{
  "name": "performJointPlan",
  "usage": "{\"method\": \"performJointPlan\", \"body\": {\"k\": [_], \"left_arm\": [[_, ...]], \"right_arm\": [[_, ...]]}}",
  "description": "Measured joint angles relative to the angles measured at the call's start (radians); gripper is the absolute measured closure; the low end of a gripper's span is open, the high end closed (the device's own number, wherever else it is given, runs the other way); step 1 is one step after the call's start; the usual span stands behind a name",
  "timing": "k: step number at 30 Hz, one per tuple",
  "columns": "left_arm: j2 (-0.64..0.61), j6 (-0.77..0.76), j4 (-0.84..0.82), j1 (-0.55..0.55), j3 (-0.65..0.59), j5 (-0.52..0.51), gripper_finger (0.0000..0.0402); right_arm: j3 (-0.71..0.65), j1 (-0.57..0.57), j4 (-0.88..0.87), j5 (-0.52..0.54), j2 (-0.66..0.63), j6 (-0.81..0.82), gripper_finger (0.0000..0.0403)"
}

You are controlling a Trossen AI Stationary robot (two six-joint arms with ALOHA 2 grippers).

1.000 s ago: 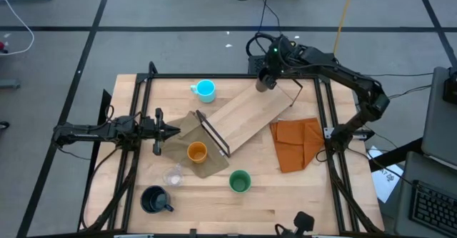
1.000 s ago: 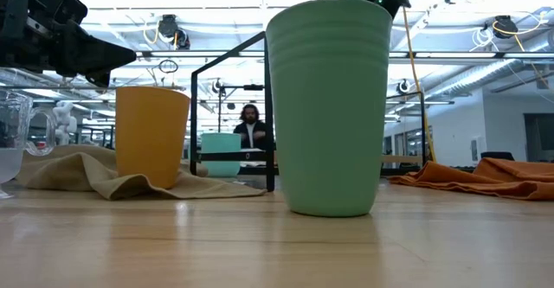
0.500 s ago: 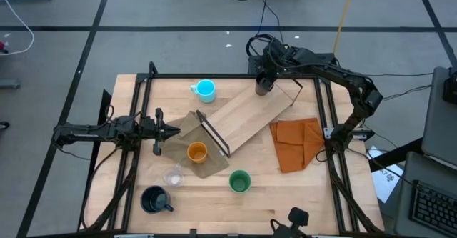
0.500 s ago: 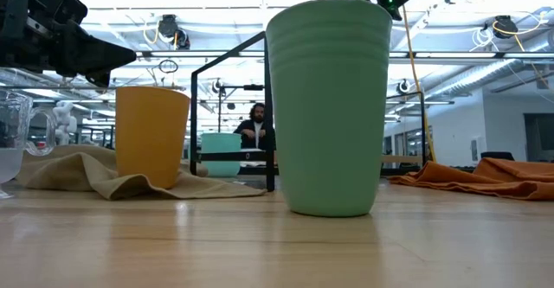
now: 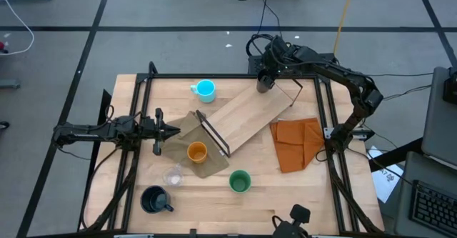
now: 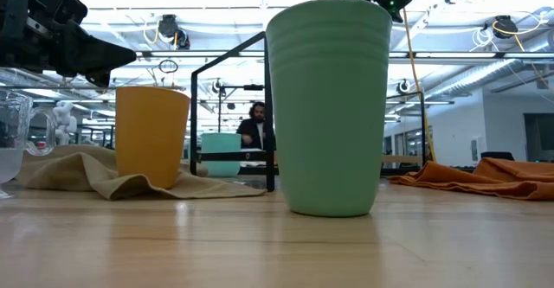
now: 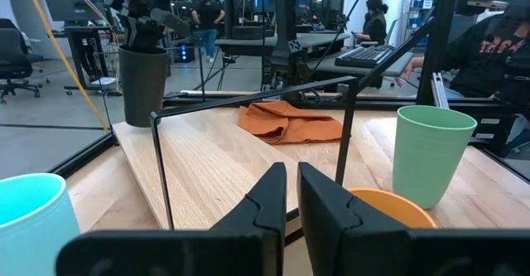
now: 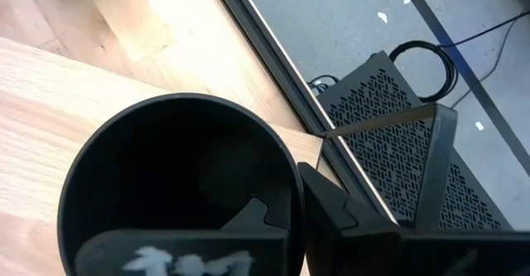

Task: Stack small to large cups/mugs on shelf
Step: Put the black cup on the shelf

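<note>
The black tumbler (image 5: 265, 85) is at the far end of the plywood shelf (image 5: 246, 116), with my right gripper (image 8: 286, 201) shut on its rim; the left wrist view shows the tumbler (image 7: 142, 81) upright at the shelf's far corner. The cyan mug (image 5: 206, 89) stands on the table by the far edge. On an olive cloth sits the orange cup (image 5: 196, 151). The green cup (image 5: 240, 181), clear cup (image 5: 173, 175) and dark mug (image 5: 154, 199) stand nearer the front. My left gripper (image 5: 173, 130) waits shut and level at the table's left. My right gripper holds the black tumbler by its rim wall (image 8: 294, 172), one finger (image 8: 263, 218) inside the cup and the other finger (image 8: 335, 205) outside. It comes slanting down from the far side. The tumbler stays upright; whether its base touches the shelf I cannot tell.
An orange folded cloth (image 5: 296, 144) lies right of the shelf. The shelf's thin black frame (image 5: 214, 134) stands at its near-left end, by the olive cloth (image 5: 187, 126). Black rails (image 5: 325, 116) border the table. A person shows beyond the table in the low view.
My right gripper has sunk a little with the black tumbler over the shelf's far end, still shut on it.
</note>
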Motion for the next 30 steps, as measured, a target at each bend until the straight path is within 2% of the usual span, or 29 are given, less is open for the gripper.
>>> {"method": "performJointPlan", "body": {"k": [13, 30], "left_arm": [[0.000, 0.000, -0.003, 0.000, 0.000, 0.000, 0.0366], [0.000, 0.000, -0.004, 0.000, 0.000, 0.001, 0.0366]], "right_arm": [[0.000, 0.000, 0.017, -0.048, 0.004, 0.005, 0.0403], [0.000, -0.014, -0.002, -0.048, 0.008, -0.014, 0.0403]]}}
